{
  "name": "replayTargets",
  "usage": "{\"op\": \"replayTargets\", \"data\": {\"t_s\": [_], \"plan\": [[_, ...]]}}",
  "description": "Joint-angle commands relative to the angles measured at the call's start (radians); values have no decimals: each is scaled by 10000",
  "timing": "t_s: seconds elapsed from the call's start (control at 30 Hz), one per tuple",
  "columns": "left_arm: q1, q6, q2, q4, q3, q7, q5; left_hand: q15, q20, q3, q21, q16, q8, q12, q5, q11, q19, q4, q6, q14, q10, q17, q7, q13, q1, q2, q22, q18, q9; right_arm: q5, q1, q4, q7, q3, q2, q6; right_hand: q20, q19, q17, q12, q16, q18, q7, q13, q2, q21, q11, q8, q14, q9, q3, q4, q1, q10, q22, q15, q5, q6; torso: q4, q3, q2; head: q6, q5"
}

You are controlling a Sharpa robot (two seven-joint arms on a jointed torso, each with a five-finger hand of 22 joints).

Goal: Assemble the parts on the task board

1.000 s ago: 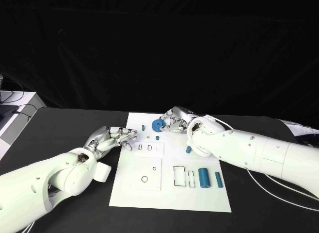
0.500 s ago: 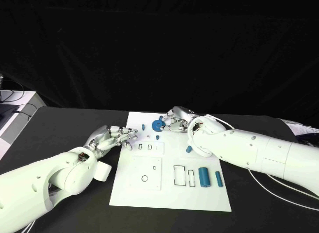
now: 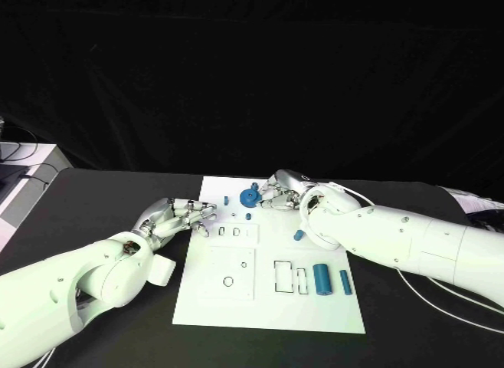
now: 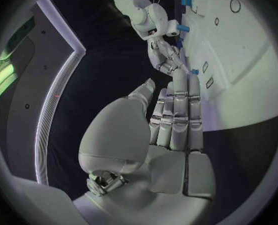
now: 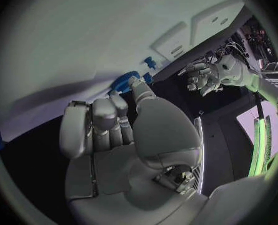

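Two hands | left hand (image 3: 184,215) fingers apart, empty | right hand (image 3: 281,192) draws back from blue gear (image 3: 247,198)

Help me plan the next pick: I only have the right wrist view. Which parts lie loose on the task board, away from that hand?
Observer: A thick blue cylinder and a thinner blue cylinder lie side by side towards the near right corner of the task board, just right of a rectangular outline.
Operator: Anything closer to the right arm?
Observer: Yes, a small blue piece lies on the board right beside the right forearm, about halfway up the board.
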Motion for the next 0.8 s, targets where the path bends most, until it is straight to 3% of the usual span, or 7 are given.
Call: {"op": "replayTargets", "data": {"t_s": [0.03, 0.17, 0.3, 0.4, 0.57, 0.73, 0.8], "plan": [[2, 136, 20, 12, 9, 59, -22, 29, 10, 59, 42, 65, -28, -10, -49, -5, -83, 1, -67, -24, -64, -17, 1, -7, -66, -47, -23, 146, 7, -1, -14, 169, 289, -5, -169, -739, 10, 760, -17, 16, -65, 69, 4, 3, -36, 30, -49, -58, 6, 2, 0, 28, -34, 23, 1825, -21, -43, -2, 4, -2, -5, 24, -3], [6, 228, 13, -11, 10, 135, -23, 35, 13, 40, 42, 61, -29, -10, -52, 2, -91, 3, -76, -33, -72, -20, 7, -7, -82, -80, -33, 144, 6, 1263, 10, 585, 1206, 27, -542, -1483, 48, 743, -6, -186, -88, 69, 94, -121, -44, 11, 3, -58, -9, 2, 14, -1, 68, -175, 1824, 36, -339, -157, -35, 18, 5, 50, 28], [11, 229, 7, -23, 30, 175, -26, 36, 14, 35, 41, 60, -29, -9, -52, 3, -93, 4, -77, -36, -72, -20, 8, -7, -87, -85, -33, 143, 5, 2563, 139, 1059, 2014, 76, -1030, -1688, 97, 724, 28, -180, -115, 82, 151, -210, 13, 20, 40, -66, -14, -8, 50, -366, 322, -312, 1825, 69, -379, -457, -81, 47, -13, 117, 25], [13, 212, -1, -38, 46, 182, -28, 36, 16, 31, 40, 60, -28, -9, -50, 2, -95, 1, -78, -37, -73, -21, 7, -6, -86, -85, -36, 143, 6, 3284, 273, 1366, 2425, 95, -1473, -1583, 96, 722, 48, -170, -113, 77, 155, -220, -48, 39, 38, -65, -14, -8, 65, -516, 483, -306, 1830, 67, -409, -443, -130, 78, -20, 125, 60], [14, 180, -24, -59, 63, 186, -29, 37, 20, 22, 36, 58, -25, -8, -47, 1, -101, -4, -80, -41, -75, -22, 4, -6, -85, -86, -42, 142, 8, 3798, 408, 1578, 3036, 105, -2199, -1212, 96, 718, 78, -167, -117, 64, 148, -249, -131, 83, 31, -49, -17, 3, 86, -800, 802, -302, 1842, 64, -679, -239, -254, 158, -23, 171, 261], [11, 167, -41, -47, 70, 197, -29, 36, 21, 22, 38, 59, -26, -9, -49, 1, -100, -11, -80, -41, -75, -23, 5, -6, -80, -84, -44, 144, 7, 3613, 415, 1636, 3606, 105, -2906, -779, 91, 711, 136, -189, -112, 45, 137, -284, -280, 138, 19, -43, -19, 5, 130, -1138, 1218, -305, 1855, 56, -736, -122, -283, 233, -17, 155, 318], [10, 156, -64, -13, 73, 200, -29, 36, 21, 23, 40, 60, -27, -10, -51, 2, -99, -18, -80, -41, -75, -23, 6, -7, -73, -81, -47, 146, 7, 3543, 406, 1622, 3750, 100, -3203, -621, 86, 707, 157, -203, -120, 38, 126, -302, -321, 159, 16, -46, -20, 4, 117, -1196, 1281, -299, 1860, 50, -759, -79, -285, 245, -22, 148, 267]]}}
